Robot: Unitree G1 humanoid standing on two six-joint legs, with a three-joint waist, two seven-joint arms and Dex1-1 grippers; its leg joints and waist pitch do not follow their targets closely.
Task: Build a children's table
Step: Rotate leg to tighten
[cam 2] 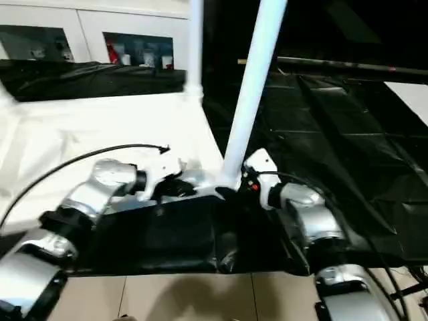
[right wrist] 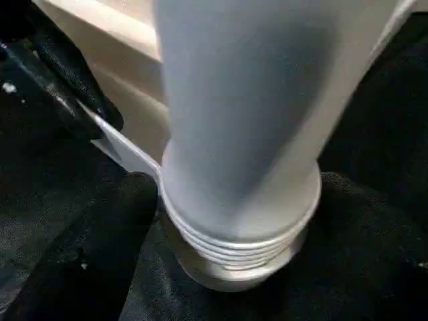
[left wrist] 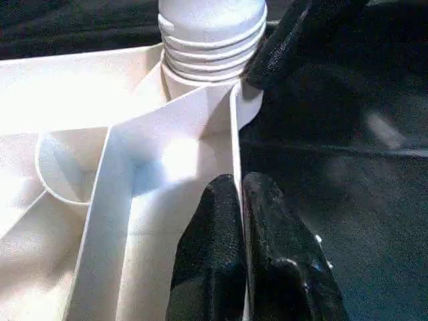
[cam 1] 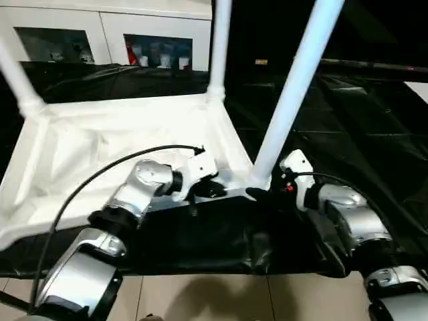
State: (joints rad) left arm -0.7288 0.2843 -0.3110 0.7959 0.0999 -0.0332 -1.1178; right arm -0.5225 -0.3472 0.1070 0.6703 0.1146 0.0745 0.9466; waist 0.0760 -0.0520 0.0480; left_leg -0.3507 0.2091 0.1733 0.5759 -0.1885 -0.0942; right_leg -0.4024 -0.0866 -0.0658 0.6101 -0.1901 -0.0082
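Observation:
The children's table (cam 1: 100,147) lies upside down on the black cloth, its ribbed underside facing up. Three white legs stand in corner sockets: one at the near right corner (cam 1: 294,87), one at the far right (cam 1: 219,47) and one at the far left (cam 1: 17,73). My left gripper (left wrist: 241,184) is shut on the thin rim wall of the table, just beside the near right socket. My right gripper (cam 1: 263,193) sits around the threaded base of the near right leg (right wrist: 241,167). It stands open, with one black finger (right wrist: 87,261) next to the collar.
The black-cloth work table (cam 1: 348,120) stretches off to the right and behind. White cabinets (cam 1: 154,27) stand at the back. A black cable (cam 1: 100,174) arcs over my left forearm. The work table's front edge and the floor (cam 1: 200,294) lie just below my arms.

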